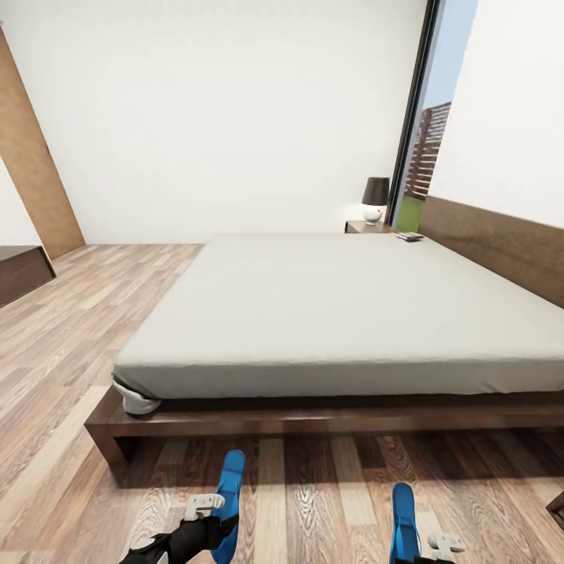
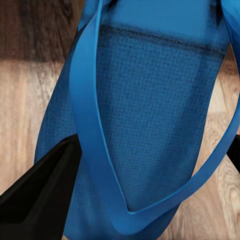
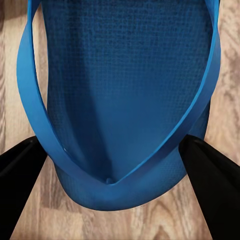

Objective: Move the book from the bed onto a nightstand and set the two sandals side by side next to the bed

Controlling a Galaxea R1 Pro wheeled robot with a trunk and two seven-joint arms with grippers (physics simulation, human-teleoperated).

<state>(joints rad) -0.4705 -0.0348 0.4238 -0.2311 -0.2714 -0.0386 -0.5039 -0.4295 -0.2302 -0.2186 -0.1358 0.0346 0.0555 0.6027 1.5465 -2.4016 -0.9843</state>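
Note:
The bed, with a white mattress and a dark-brown frame, lies ahead. The book rests on its far corner by the headboard. Beyond that corner stands a nightstand. Low in the head view, two blue sandals hang over the floor in front of the bed frame, well apart. My left gripper is shut on the left sandal; my right gripper is shut on the right sandal. In each wrist view the black fingers press a sandal's sides.
A lamp stands on the nightstand beside the tall window. A long low dark cabinet and a wooden panel are at the left. Open plank floor stretches left of the bed. A dark corner shows at the right edge.

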